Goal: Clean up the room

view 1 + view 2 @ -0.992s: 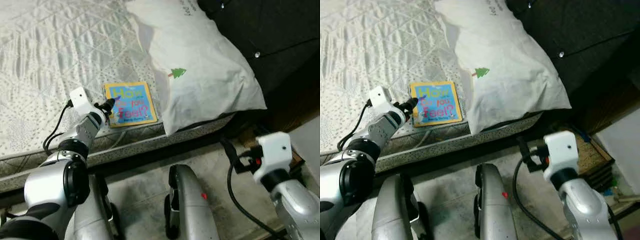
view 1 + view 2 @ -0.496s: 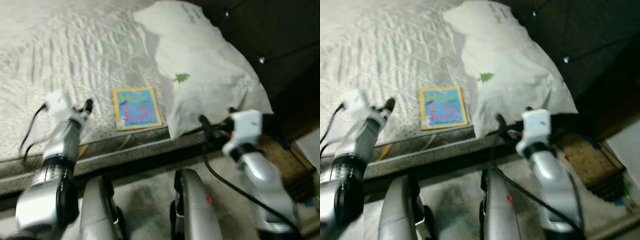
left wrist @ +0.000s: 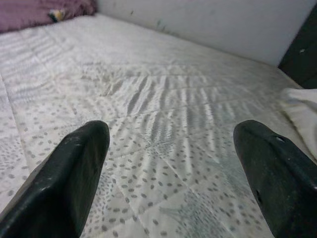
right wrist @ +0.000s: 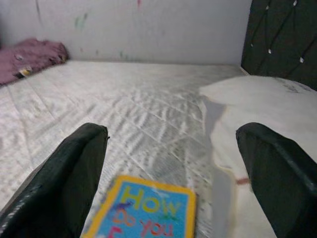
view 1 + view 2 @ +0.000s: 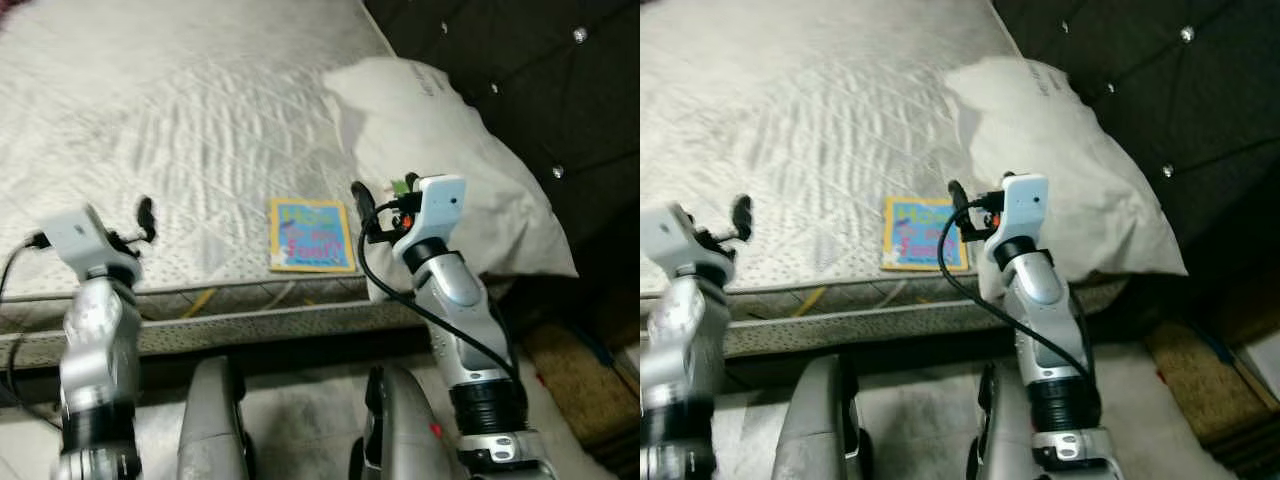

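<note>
Your two grippers are up in front of you at the near edge of the bed (image 5: 200,120). Your left gripper (image 5: 146,214) hangs over the near side of the spotted cover, well apart from the book, and its two black fingers (image 3: 74,173) are spread wide with nothing between them. Your right gripper (image 4: 171,173) is closer: it hovers just beside the book (image 5: 311,235), pointing across it, and its fingers are spread wide too, holding nothing. The book lies flat near the bed's edge, close to the big white pillow (image 5: 450,160) but not under it. Your left gripper was just at the book, and it has let go and is drawing back from it. Farther back, at the far side of the bed, a purple heap of cloth (image 4: 29,57) lies by the wall, and it may need putting away too.
</note>
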`<state>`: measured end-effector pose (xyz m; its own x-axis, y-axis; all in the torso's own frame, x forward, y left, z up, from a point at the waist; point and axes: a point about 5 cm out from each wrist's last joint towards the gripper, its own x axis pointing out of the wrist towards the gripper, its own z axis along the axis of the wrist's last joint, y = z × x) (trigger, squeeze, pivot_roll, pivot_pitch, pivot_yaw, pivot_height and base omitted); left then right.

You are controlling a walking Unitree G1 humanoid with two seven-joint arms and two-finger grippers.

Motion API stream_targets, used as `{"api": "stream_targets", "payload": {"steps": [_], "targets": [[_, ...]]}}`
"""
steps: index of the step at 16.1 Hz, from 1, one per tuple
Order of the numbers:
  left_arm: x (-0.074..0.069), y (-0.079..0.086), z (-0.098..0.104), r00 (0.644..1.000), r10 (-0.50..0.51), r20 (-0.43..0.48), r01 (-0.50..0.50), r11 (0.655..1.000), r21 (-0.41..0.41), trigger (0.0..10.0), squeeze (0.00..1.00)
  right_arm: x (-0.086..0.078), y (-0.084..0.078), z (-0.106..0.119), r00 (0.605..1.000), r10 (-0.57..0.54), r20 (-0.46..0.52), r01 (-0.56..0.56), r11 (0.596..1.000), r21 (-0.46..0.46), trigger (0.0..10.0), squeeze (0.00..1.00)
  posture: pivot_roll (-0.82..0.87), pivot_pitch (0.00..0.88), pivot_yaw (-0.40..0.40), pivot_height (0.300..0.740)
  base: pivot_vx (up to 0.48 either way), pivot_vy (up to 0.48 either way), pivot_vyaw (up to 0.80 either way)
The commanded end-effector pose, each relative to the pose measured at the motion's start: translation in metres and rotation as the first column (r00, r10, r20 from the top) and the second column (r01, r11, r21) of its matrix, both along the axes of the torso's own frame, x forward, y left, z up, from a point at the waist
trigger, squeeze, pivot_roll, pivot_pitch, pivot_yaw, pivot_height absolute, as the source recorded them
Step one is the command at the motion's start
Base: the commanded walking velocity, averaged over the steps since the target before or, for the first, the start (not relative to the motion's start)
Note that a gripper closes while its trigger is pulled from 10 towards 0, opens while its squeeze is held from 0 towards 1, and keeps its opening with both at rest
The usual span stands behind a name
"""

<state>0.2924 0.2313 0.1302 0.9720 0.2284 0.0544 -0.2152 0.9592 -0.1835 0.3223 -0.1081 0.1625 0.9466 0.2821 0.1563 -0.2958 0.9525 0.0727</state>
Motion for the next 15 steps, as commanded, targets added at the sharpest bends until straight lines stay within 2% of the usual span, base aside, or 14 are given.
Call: {"api": "stream_targets", "payload": {"steps": [1, 2, 4, 5, 6, 9, 10, 12, 15], "targets": [[-0.001, -0.011, 0.006, 0.999, -0.034, 0.01, 0.034, 0.999, 0.018, 10.0, 1.0, 0.003, -0.004, 0.002, 1.0, -0.022, 0.01, 0.022, 1.0, 0.017, 10.0, 0.0, 0.1, 0.0, -0.035, 0.585, 0.0, 0.0, 0.0], [-0.006, -0.02, 0.004, 0.998, -0.064, 0.018, 0.063, 0.998, 0.027, 10.0, 1.0, 0.003, -0.002, 0.005, 1.0, -0.021, 0.018, 0.02, 1.0, 0.023, 10.0, 0.0, 0.09, 0.0, -0.034, 0.604, 0.0, 0.0, 0.0], [-0.01, -0.027, -0.003, 0.998, -0.057, -0.017, 0.058, 0.997, 0.059, 10.0, 1.0, 0.001, 0.001, 0.001, 1.0, -0.018, 0.014, 0.018, 1.0, 0.019, 10.0, 0.0, 0.07, 0.0, -0.036, 0.629, 0.0, 0.0, 0.0], [-0.012, -0.031, -0.005, 0.996, -0.08, -0.034, 0.082, 0.995, 0.061, 10.0, 0.45, -0.001, 0.002, -0.001, 1.0, -0.022, 0.017, 0.022, 1.0, 0.018, 10.0, 0.0, 0.07, 0.0, -0.029, 0.639, 0.0, 0.0, 0.0], [-0.014, -0.037, -0.007, 0.993, -0.114, -0.039, 0.116, 0.991, 0.065, 10.0, 0.0, -0.002, 0.002, -0.003, 0.999, -0.04, 0.017, 0.04, 0.999, 0.017, 10.0, 0.0, 0.06, 0.0, -0.018, 0.648, 0.0, 0.0, 0.0], [-0.018, -0.045, -0.011, 0.988, -0.137, -0.065, 0.141, 0.987, 0.075, 10.0, 0.0, -0.005, -0.005, -0.012, 0.994, -0.11, 0.006, 0.11, 0.994, 0.008, 10.0, 0.0, 0.05, 0.0, -0.007, 0.683, 0.0, 0.0, 0.0], [-0.019, -0.047, -0.013, 0.985, -0.151, -0.081, 0.156, 0.986, 0.055, 10.0, 0.0, -0.007, -0.007, -0.011, 0.994, -0.112, 0.012, 0.112, 0.994, -0.002, 10.0, 0.0, 0.03, 0.0, -0.007, 0.702, 0.0, 0.0, 0.0], [-0.018, -0.049, -0.017, 0.984, -0.15, -0.096, 0.157, 0.985, 0.066, 10.0, 0.0, -0.01, -0.013, -0.015, 0.993, -0.12, 0.003, 0.12, 0.993, -0.022, 10.0, 0.0, 0.02, 0.0, -0.02, 0.727, 0.0, 0.0, 0.0], [-0.018, -0.058, -0.018, 0.978, -0.178, -0.108, 0.185, 0.981, 0.056, 10.0, 0.0, -0.014, -0.017, -0.02, 0.991, -0.137, -0.006, 0.137, 0.99, -0.04, 10.0, 0.0, 0.02, 0.0, -0.033, 0.74, 0.0, 0.0, 0.0]]}}
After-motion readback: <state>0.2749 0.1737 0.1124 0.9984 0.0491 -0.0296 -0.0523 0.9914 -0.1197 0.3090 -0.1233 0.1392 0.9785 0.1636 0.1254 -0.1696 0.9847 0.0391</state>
